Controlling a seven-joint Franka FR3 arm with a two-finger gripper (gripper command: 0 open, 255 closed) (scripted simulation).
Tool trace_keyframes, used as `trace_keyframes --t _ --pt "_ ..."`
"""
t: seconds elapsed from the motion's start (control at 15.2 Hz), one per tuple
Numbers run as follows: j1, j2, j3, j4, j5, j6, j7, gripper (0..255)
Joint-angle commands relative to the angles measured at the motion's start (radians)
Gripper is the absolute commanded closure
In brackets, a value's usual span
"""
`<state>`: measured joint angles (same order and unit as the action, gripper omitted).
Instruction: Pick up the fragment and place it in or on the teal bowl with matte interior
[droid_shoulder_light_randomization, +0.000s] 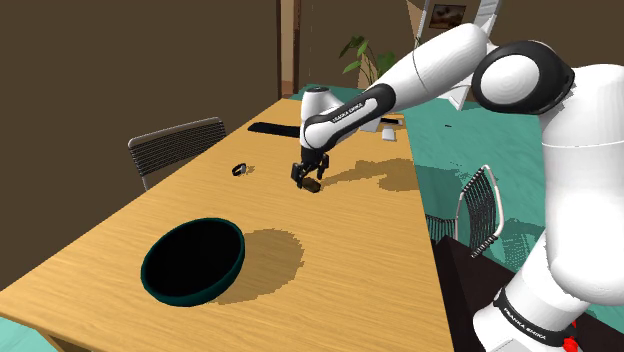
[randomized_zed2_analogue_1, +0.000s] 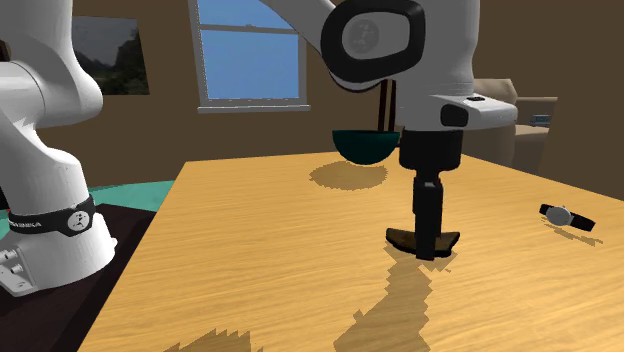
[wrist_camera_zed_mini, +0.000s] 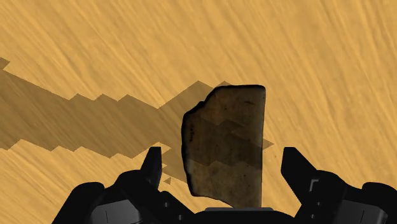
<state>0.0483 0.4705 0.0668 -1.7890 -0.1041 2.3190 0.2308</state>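
On the wooden table (droid_shoulder_light_randomization: 350, 260), towards its far half in the shoulder view, the black gripper (droid_shoulder_light_randomization: 309, 180) stands lowered over the fragment (droid_shoulder_light_randomization: 313, 186). The fragment is a dark brown, flat piece with one ragged edge, lying on the tabletop.

Jaws: set wide. In the wrist view the two fingers (wrist_camera_zed_mini: 153, 168) stand on either side of the fragment (wrist_camera_zed_mini: 226, 146), with bare table visible between each finger and the piece. No contact is observed on either side, so the fragment is not held.

In the second exterior view the gripper (randomized_zed2_analogue_1: 430, 235) points straight down, with its tips at the level of the fragment (randomized_zed2_analogue_1: 400, 238), which juts out on both sides of the finger.

The teal bowl (droid_shoulder_light_randomization: 190, 260), dark inside, sits upright on the near end of the table in the shoulder view, well apart from the gripper. In the second exterior view the bowl (randomized_zed2_analogue_1: 365, 146) stands behind the arm.

A wristwatch (droid_shoulder_light_randomization: 240, 169) lies on the table near the fragment, towards the shoulder view's left, not touching it. A mesh-backed chair (droid_shoulder_light_randomization: 180, 145) stands beside the table's edge on that same side.
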Motion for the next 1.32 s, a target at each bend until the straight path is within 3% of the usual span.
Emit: trace_keyframes --t 0.0,0.4,0.46,1.25 --pt "0.0 0.006 0.0 0.004 0.0 0.002 0.0 0" --pt "0.0 0.006 0.0 0.004 0.0 0.002 0.0 0" --pt "0.0 0.006 0.0 0.004 0.0 0.002 0.0 255" --pt "-0.001 -0.017 0.001 0.012 0.003 -0.029 -0.004 255"
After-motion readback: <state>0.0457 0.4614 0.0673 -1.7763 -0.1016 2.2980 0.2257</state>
